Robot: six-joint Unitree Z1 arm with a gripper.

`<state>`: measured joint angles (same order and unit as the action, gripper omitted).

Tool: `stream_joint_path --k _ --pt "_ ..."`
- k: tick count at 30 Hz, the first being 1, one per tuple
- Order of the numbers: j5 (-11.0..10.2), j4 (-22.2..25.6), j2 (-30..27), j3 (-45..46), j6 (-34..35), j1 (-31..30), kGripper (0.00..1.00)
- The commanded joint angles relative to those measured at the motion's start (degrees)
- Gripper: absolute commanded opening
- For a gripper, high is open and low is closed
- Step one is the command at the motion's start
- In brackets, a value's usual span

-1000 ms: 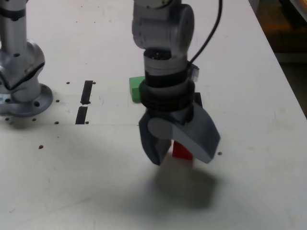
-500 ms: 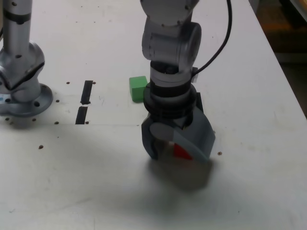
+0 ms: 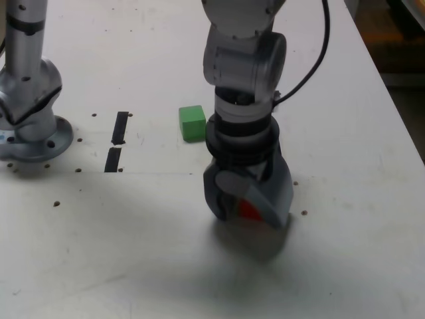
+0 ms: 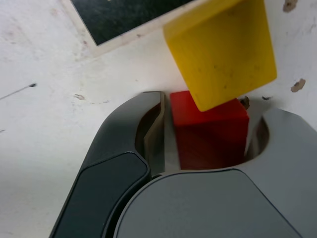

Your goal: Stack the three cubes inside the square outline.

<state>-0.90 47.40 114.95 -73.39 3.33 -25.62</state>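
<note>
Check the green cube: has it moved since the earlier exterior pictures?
No. The green cube sits in the same spot, just to the exterior view's right of the black tape strips.

Red cube [image 4: 210, 136], yellow cube [image 4: 225, 54], green cube [image 3: 192, 123]

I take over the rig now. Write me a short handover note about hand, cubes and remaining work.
Hand: open, jaws astride the red solid cube, gaps visible.
Yellow solid cube: overlaps red in the wrist view; contact unclear.
Green solid cube: apart, on the white table.
Black tape: partly visible.
Done: no three-cube stack.
Left: grip red, probably; finish the stack inside the outline.
</note>
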Motion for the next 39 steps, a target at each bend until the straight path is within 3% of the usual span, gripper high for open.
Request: stream_joint_path --k 1,5,11,18,25,31,39 --pt "-0.07 -0.46 0.62 0.18 0.11 -0.49 0.32" --pt "-0.06 -1.16 0.45 0.02 0.11 -1.15 0.19" --pt "-0.01 1.19 -1.04 0.44 0.2 -2.18 0.17" --pt "-0.96 10.23 -6.69 0.72 1.43 -3.1 0.17" --pt "-3.97 19.46 -14.05 -0.43 2.61 -1.36 0.17" --pt "-4.56 20.41 -15.09 0.65 0.25 3.71 0.17" --pt "-4.38 18.48 -10.6 2.82 -2.75 7.97 0.17"
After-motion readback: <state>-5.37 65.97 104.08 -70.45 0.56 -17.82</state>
